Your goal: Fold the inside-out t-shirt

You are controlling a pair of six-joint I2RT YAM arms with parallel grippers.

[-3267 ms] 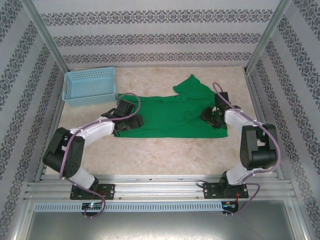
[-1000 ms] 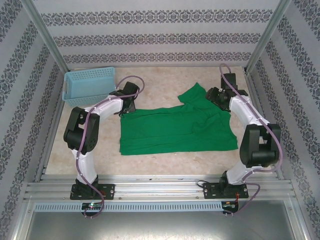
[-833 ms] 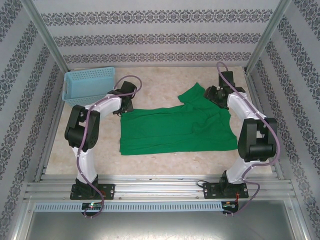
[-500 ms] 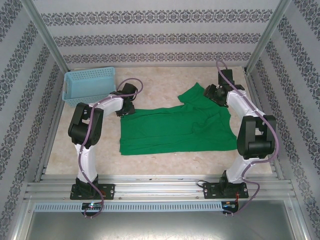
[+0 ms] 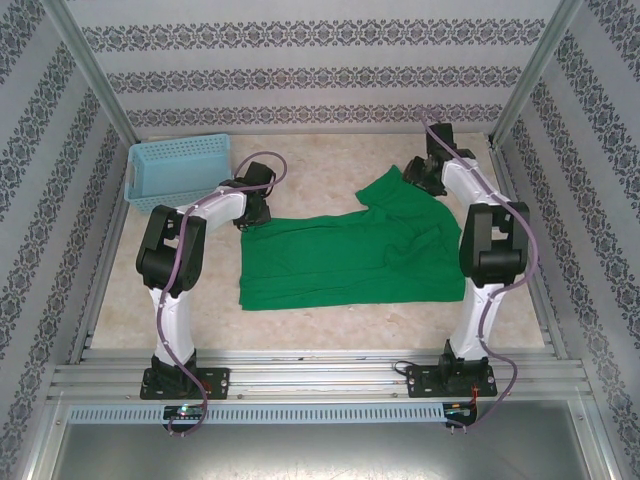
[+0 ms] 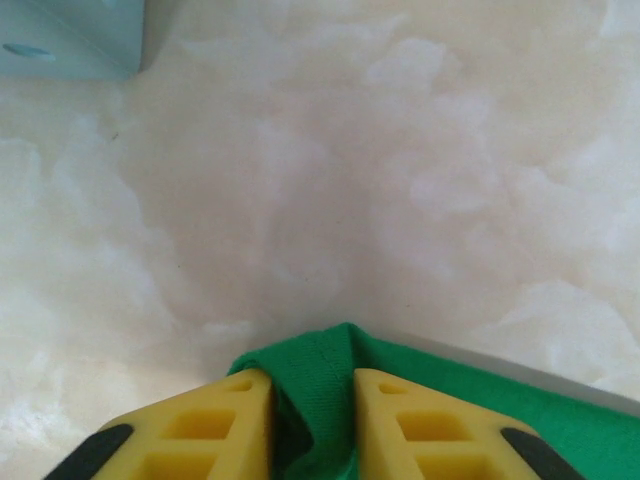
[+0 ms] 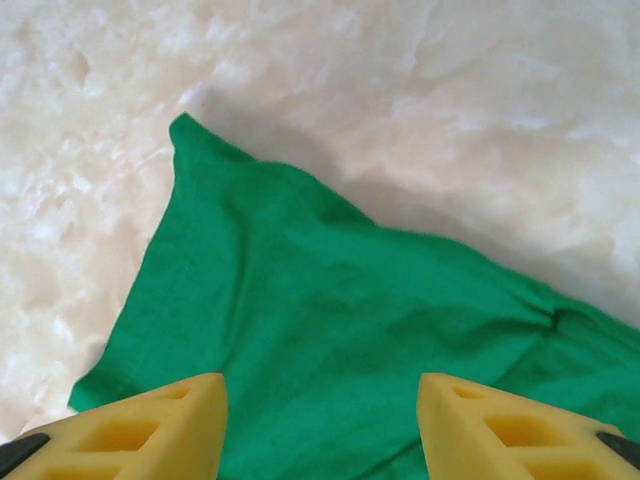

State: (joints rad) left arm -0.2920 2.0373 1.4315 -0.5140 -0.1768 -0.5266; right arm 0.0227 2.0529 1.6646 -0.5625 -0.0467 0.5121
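Note:
The green inside-out t-shirt lies spread across the middle of the table, one sleeve pointing to the far right. My left gripper is at the shirt's far left corner, its yellow fingers shut on a bunched fold of green cloth. Over the far right sleeve hovers my right gripper, its jaws wide apart above the cloth with nothing pinched between them.
A light blue mesh basket stands at the far left, close behind the left gripper; its corner shows in the left wrist view. Patterned walls and metal posts close in the table on three sides. Bare marbled tabletop runs along the near edge.
My left gripper has closed on the shirt's far left corner. My right arm has swung further back and left, over the far right sleeve, with its jaws unchanged.

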